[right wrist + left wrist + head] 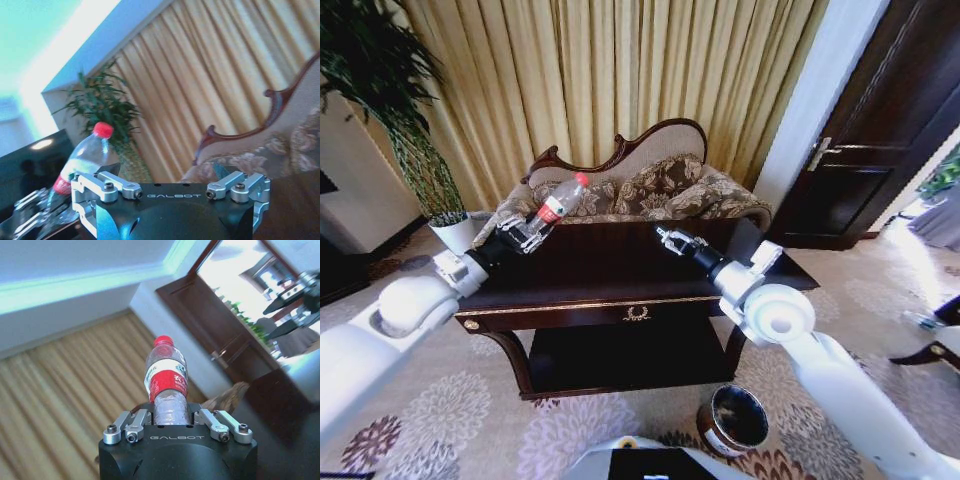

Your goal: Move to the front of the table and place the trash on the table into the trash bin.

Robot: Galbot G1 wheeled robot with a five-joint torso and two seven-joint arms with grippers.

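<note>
The bottle (552, 208), clear plastic with a red cap and a red-and-white label, is lifted clear of the worktop (610, 270) at its left end, tilted with the cap pointing up and away from the robot toward the sofa (650, 185); in the left wrist view the bottle (166, 385) stands out from between the fingers, its lower body pinched by the left hand (171, 427); in the head view the left hand (515, 235) sits above the left rear corner of the worktop, its arm reaching in from the lower left. The right hand (670, 240) hovers over the right half of the worktop, well apart from the bottle, holding nothing; in the right wrist view the right hand (172, 192) has its fingers spread, and the bottle (82, 162) shows farther off against a potted plant (102, 107). The worktop is dark, glossy, gold-trimmed, with a wreath emblem on its front and a lower shelf beneath; the trash bin (732, 420), round and dark with a black liner, stands on the patterned carpet (500, 420) in front of the worktop's right leg, below the right arm; gold curtains (620, 70) hang behind the sofa.
</note>
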